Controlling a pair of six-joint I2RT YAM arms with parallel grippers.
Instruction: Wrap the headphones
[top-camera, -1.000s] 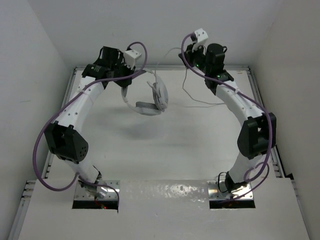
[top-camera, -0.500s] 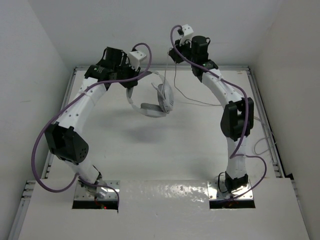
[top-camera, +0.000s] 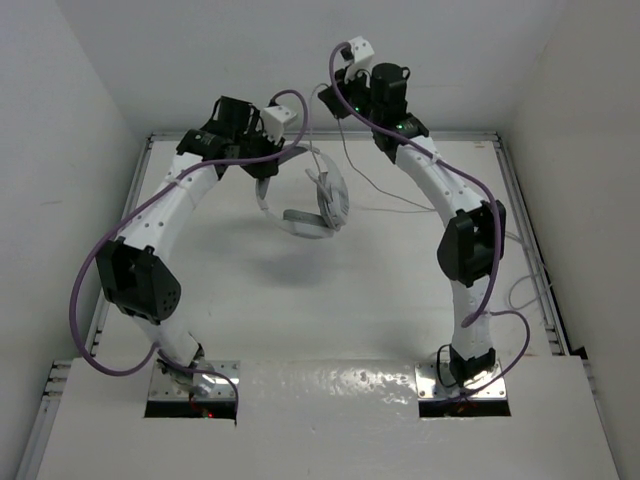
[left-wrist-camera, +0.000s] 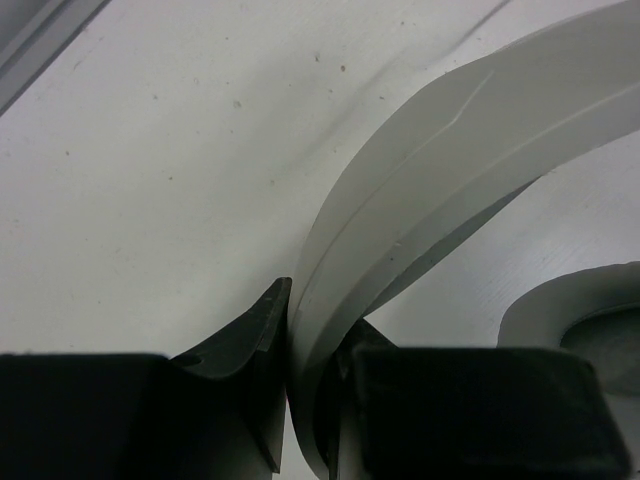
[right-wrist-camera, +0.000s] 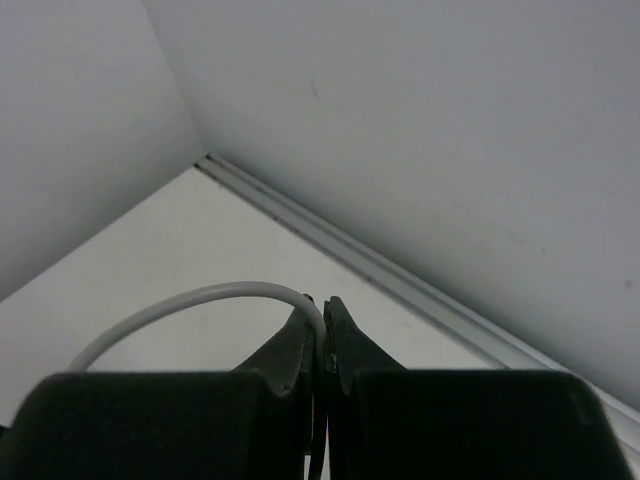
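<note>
Your left gripper (left-wrist-camera: 300, 340) is clamped on the headband (left-wrist-camera: 430, 190), a smooth, matte, pale-grey plastic arc. A padded oval ear cup (left-wrist-camera: 585, 315) shows at its 4 o'clock. Your right gripper (right-wrist-camera: 320, 330) pinches the thin, glossy white cable (right-wrist-camera: 190, 305). Over the last second it has swung from about 1 o'clock of the headphones (top-camera: 310, 205) toward 12, carrying cable across. The headphones hang above the far middle of the table (top-camera: 300, 300). You look mid-wrap.
</note>
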